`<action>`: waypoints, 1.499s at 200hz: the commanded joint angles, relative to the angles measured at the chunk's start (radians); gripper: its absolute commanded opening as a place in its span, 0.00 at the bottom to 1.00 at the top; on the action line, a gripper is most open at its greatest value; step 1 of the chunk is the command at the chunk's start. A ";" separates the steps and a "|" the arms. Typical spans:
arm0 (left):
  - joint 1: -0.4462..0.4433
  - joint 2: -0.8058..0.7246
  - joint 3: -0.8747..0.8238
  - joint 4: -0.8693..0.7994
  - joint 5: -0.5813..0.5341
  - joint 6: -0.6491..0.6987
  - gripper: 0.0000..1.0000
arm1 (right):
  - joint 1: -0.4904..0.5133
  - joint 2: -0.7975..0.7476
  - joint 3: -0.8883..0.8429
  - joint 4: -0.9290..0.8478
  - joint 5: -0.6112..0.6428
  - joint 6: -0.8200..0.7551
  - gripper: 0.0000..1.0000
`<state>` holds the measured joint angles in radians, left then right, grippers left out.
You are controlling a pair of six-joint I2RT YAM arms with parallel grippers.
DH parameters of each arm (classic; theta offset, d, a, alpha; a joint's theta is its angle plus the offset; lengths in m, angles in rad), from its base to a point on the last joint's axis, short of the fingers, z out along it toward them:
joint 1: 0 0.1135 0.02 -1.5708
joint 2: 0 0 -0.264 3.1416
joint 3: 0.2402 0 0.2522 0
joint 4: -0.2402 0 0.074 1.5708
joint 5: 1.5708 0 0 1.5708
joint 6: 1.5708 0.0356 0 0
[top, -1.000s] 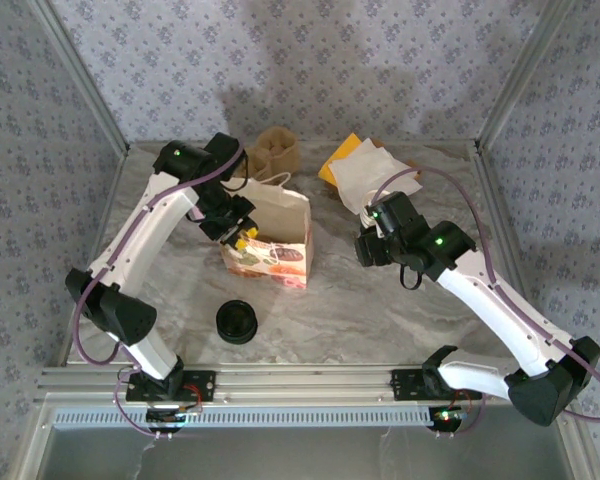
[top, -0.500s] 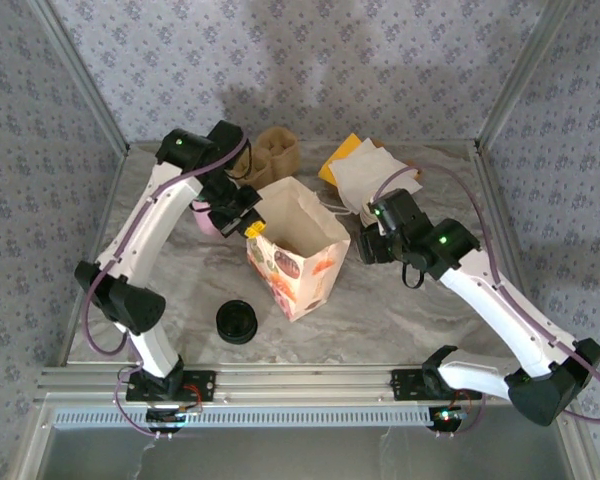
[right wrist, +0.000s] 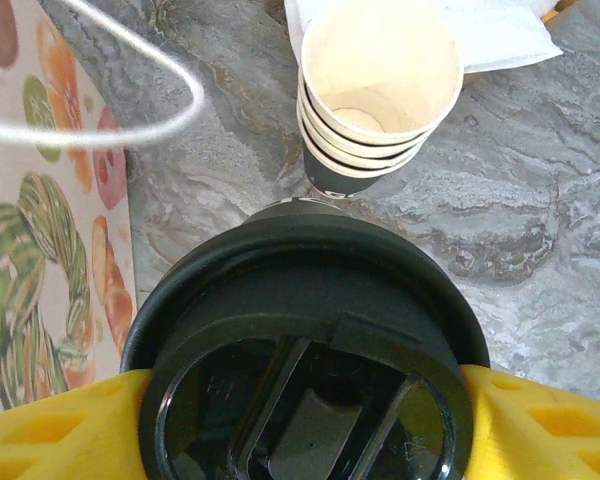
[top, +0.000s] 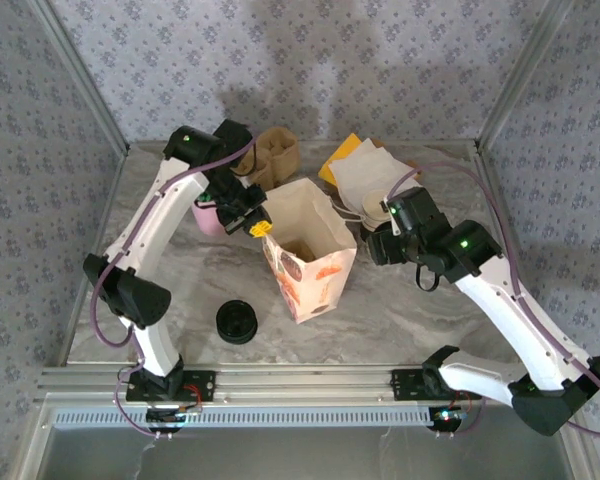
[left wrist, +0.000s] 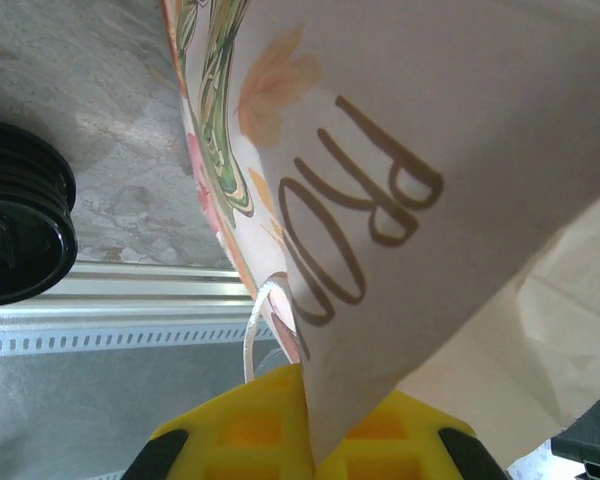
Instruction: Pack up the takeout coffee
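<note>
Pinching "PRO"-lettered paper bag (left wrist: 460, 130), left end effector (left wrist: 310, 445)

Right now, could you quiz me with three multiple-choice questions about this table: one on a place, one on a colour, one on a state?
1. Where is the pile of black lids?
A) on the table, left of the paper bag and nearer the arm bases
B) inside the paper bag
C) in the right gripper

2. What colour is the lid of the takeout coffee in the right gripper?
A) white
B) red
C) black

3. What is the left gripper doing?
A) hanging open above the bag
B) shut on the bag's rim
C) shut on a lid

Answers: A, the top view shows the pile lying on the marble; C, the right wrist view shows a black lid between the yellow fingers; B, the bag's paper edge is pinched between its fingers.
</note>
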<state>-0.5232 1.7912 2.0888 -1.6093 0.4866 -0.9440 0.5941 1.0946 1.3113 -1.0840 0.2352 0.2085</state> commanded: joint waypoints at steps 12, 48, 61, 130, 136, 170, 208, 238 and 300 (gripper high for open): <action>0.005 0.031 0.043 -0.046 0.049 0.083 0.05 | -0.021 -0.013 0.033 -0.056 -0.043 -0.011 0.73; 0.005 0.043 0.043 -0.022 0.055 0.105 0.09 | -0.041 -0.012 0.056 -0.091 -0.076 0.003 0.73; 0.005 0.043 0.043 -0.013 0.055 0.106 0.11 | -0.049 -0.010 0.068 -0.108 -0.090 0.009 0.73; 0.006 0.058 0.103 -0.023 0.069 0.109 0.22 | -0.096 0.018 0.149 -0.236 -0.143 0.047 0.73; 0.007 0.061 0.113 -0.028 0.069 0.112 0.24 | -0.101 0.021 0.159 -0.248 -0.148 0.052 0.73; 0.006 0.068 0.142 -0.041 0.064 0.122 0.34 | -0.112 0.042 0.205 -0.316 -0.168 0.076 0.73; 0.008 0.057 0.146 -0.050 0.052 0.138 0.45 | -0.117 0.076 0.273 -0.383 -0.168 0.091 0.73; 0.011 0.056 0.177 -0.077 0.021 0.167 0.55 | -0.118 0.127 0.362 -0.454 -0.167 0.106 0.73; 0.014 0.080 0.292 -0.154 -0.082 0.284 0.70 | -0.118 0.197 0.508 -0.493 -0.155 0.115 0.73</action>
<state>-0.5148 1.8553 2.3066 -1.6085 0.4690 -0.7391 0.4820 1.2785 1.7561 -1.5364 0.0738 0.3031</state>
